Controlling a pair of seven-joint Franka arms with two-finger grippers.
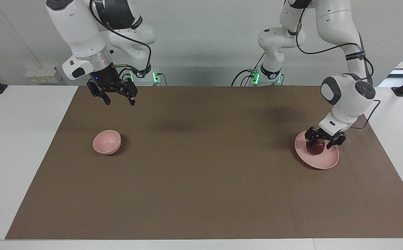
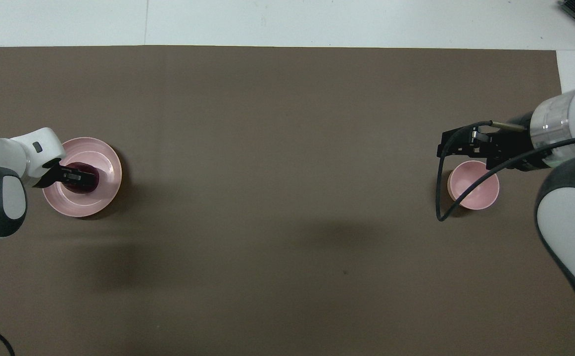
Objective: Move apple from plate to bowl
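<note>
In the facing view, the left claw (image 1: 321,139) is seen lowered onto the apple (image 1: 315,147), its fingers set on either side of the fruit. Whether they are already pressed against it or just around it cannot be told. The apple rests on the plate (image 1: 321,160), at about the plate's middle, at the left arm's end of the bench (image 1: 201,180). The bowl (image 1: 106,141) stands empty at the right arm's end, well apart from the plate. The right claw (image 1: 119,98) is held high in the air, at about twelve o'clock from the bowl in this view, with its fingers spread wide and nothing between them; that arm is moving.

In the overhead view, the apple (image 2: 81,180) is seen as a dark patch on the plate (image 2: 104,163), at about the middle, with the left claw (image 2: 72,176) laid across it. The bowl (image 2: 473,185) shows an empty pink inside, and the right claw (image 2: 458,143) hangs at about twelve o'clock from it, a cable looping past its rim.

The task is judged to be at its start: the apple is reached but not lifted. The lift, the carry across the bench and the release into the bowl are all left.
</note>
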